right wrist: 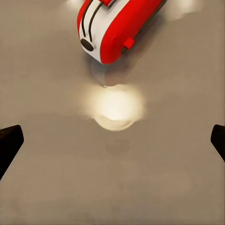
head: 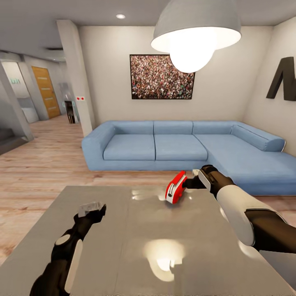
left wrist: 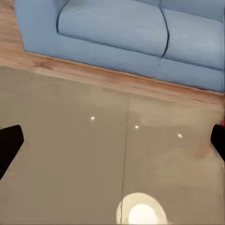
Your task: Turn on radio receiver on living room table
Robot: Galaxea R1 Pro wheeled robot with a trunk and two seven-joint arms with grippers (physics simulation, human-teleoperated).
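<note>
You are reaching your right gripper (right wrist: 112, 140), fingers spread wide, toward the radio (head: 175, 188) standing right of centre on the table (head: 123, 246). Next you are closing on its switch; your left gripper (left wrist: 112, 140) is hovering open at lower left.

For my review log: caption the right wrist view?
Open right gripper above the grey table, short of the tilted red radio.

The radio receiver (head: 176, 188) sits tilted on the bench (head: 135, 246) near its far edge, right of the seam — the right gripper (head: 196, 179) just beside it on its right, the left gripper (head: 91, 209) well apart over the bench's left half — and the sofa (head: 181, 148) lies behind the bench, under the picture (head: 161, 77).
</note>
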